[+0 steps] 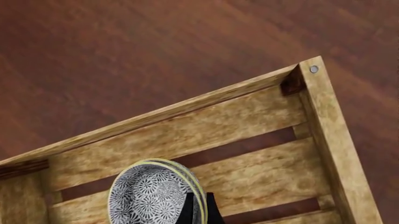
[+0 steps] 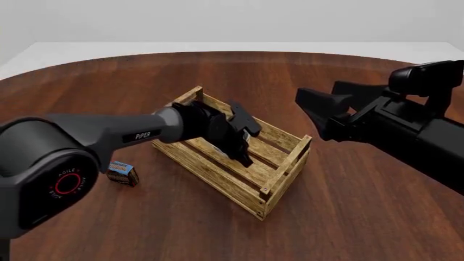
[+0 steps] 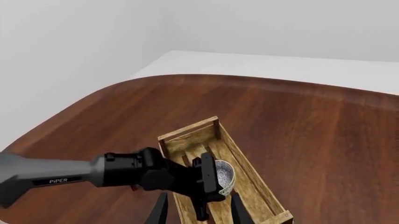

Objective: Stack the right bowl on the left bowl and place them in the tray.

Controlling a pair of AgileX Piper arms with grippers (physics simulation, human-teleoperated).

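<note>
Now the left gripper [image 2: 245,142] is down inside the tray [image 2: 279,187], which sits near the middle of the desk [image 2: 362,217], and its fingers [image 1: 187,212] are clamped on the rim of the two stacked bowls [image 1: 149,193]. The right gripper [image 2: 312,109] hangs up high over the right side of the desk, with its fingers apart and nothing between them. A little blue-and-red box [image 2: 121,173] sits on the desk near the left edge.

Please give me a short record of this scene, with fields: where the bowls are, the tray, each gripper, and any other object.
bowls: two stacked bowls, tilted, over the tray's slats
tray: wooden tray at mid table
left gripper: left gripper shut on the bowls' rim, inside the tray
right gripper: right gripper open, raised to the tray's right, holding nothing
other object: small box on the table, left of the tray
</note>
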